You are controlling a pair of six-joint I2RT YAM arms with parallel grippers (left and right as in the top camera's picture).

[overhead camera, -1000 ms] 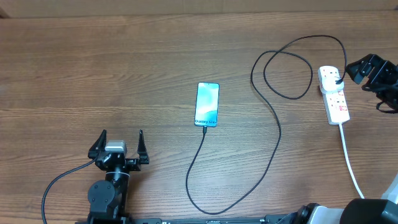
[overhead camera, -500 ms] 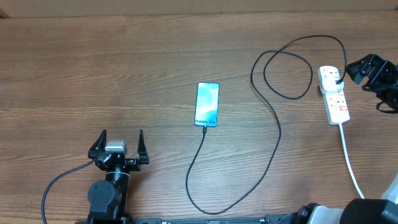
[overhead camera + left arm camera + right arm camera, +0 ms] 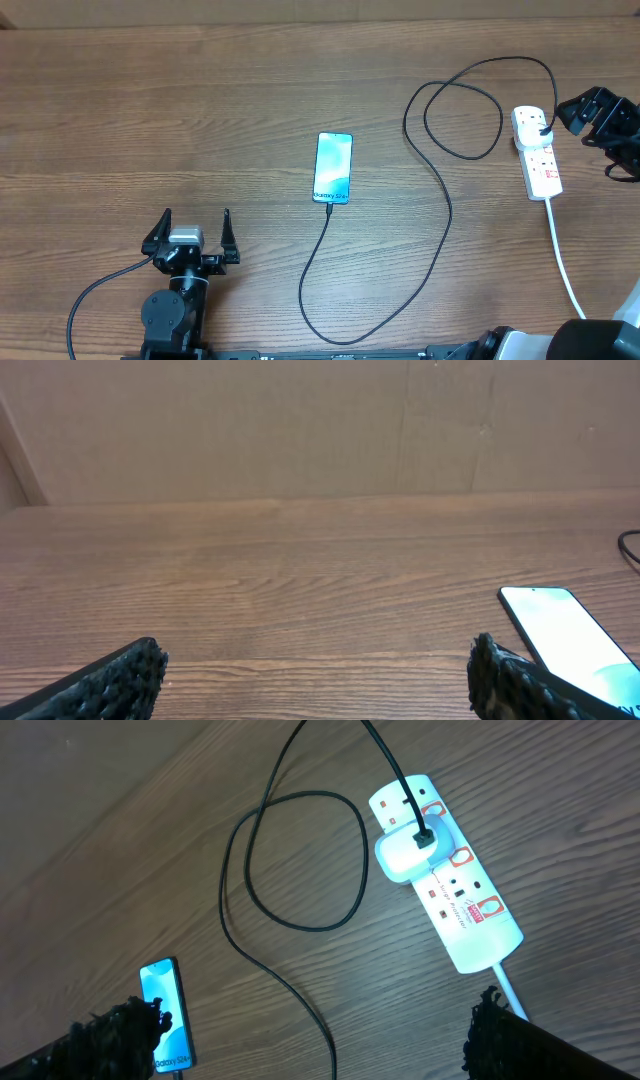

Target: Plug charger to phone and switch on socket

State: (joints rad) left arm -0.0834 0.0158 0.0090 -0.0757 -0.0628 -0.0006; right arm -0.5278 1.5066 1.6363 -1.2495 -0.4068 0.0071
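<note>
Slippage worries us: left end effector (image 3: 196, 222) and right end effector (image 3: 305, 1025) gape empty, and a clumsy press could shove the socket (image 3: 543, 170) sideways.

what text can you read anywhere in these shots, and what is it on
"Galaxy S24": on the lit screen of the phone, near its lower end.
Red marks and small dark print on the socket: too small and blurred to read.
No other text shows.
</note>
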